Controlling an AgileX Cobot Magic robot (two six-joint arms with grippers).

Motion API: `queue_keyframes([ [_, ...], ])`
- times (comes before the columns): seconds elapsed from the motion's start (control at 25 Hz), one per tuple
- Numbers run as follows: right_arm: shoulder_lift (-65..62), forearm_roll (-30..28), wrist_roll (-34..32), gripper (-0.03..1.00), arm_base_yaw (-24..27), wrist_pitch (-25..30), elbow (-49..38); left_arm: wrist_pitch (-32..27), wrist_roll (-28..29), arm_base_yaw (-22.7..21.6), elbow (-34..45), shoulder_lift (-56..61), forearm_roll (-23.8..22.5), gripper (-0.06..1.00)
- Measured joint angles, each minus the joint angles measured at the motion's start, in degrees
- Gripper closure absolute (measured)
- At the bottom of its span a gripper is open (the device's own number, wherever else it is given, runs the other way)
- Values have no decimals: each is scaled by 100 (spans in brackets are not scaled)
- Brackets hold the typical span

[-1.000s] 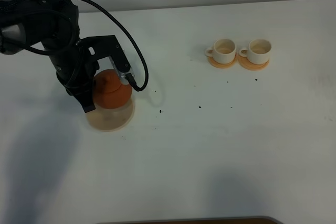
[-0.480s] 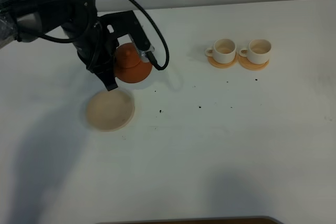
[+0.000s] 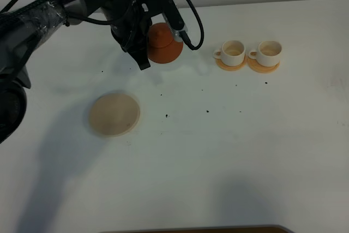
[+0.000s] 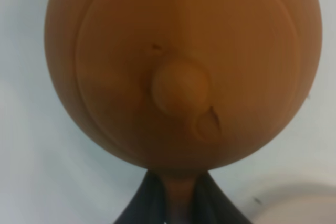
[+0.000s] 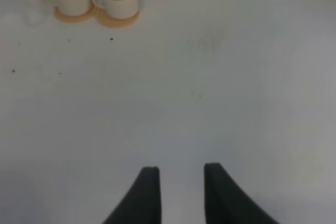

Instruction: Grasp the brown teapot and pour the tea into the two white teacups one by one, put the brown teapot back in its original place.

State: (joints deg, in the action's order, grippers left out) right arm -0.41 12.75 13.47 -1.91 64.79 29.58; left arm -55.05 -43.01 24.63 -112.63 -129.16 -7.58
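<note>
A: How did the brown teapot (image 3: 165,45) look?
B: Above the white desk (image 3: 229,151) it hung round, squat and reddish-brown, with a knobbed lid. The left hand (image 4: 177,203) was clamped on its handle, near the two white teacups (image 3: 233,52).
A: What differed?
B: A second earlier it hung above the large tan coaster (image 3: 114,114). The right hand (image 5: 181,182) stood slightly apart, empty.

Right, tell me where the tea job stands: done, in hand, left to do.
Done: the left hand grips the brown teapot by its handle, clear of the large tan coaster. In hand: the teapot hangs left of the cups, not yet tipped. Left: the left teacup and the right teacup show only cream insides, no tea; pour both, then return the teapot.
</note>
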Motion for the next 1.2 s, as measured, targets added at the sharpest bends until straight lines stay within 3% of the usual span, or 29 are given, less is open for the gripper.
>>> queue_keyframes([
  [0.44,0,0,0,73,0,0,0,195,-625,16,-1544,-1107,-6,80],
  [1.2,0,0,0,73,0,0,0,1879,-999,338,-1747,-1542,-89,80],
])
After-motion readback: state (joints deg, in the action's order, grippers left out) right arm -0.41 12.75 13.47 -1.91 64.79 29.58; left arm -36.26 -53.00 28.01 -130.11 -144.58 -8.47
